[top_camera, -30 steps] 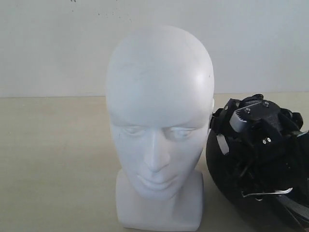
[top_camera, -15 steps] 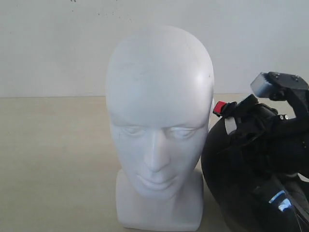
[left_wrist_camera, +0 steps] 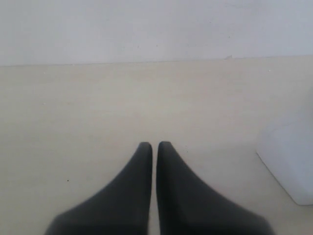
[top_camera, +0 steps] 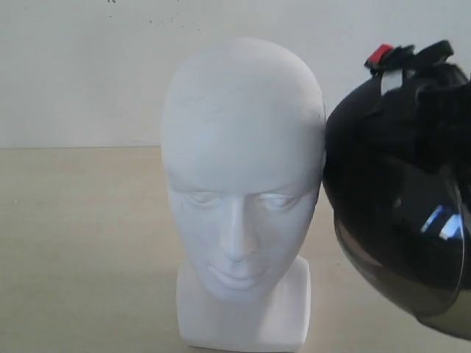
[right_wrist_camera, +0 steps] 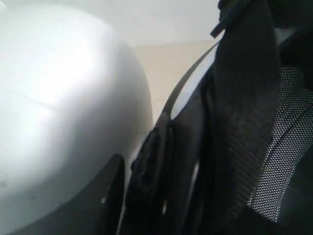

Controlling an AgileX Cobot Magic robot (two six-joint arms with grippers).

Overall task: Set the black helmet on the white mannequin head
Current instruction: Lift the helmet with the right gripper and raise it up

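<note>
Black helmet (top_camera: pixel 397 184), grasped by right claw (right_wrist_camera: pixel 142 200), now lifted off counter (top_camera: pixel 73 243) beside white mannequin head (top_camera: pixel 243 147); seating over crown remains

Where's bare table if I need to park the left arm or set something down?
Bare table spreads left of the white mannequin head, up to the wall; the left gripper hovers over it. Crowded on the right: the black helmet is up against the head.

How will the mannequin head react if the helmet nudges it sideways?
It likely tips easily: the white mannequin head is tall and wider than its short neck base. Its smooth, glossy crown should let the black helmet slide rather than catch.
</note>
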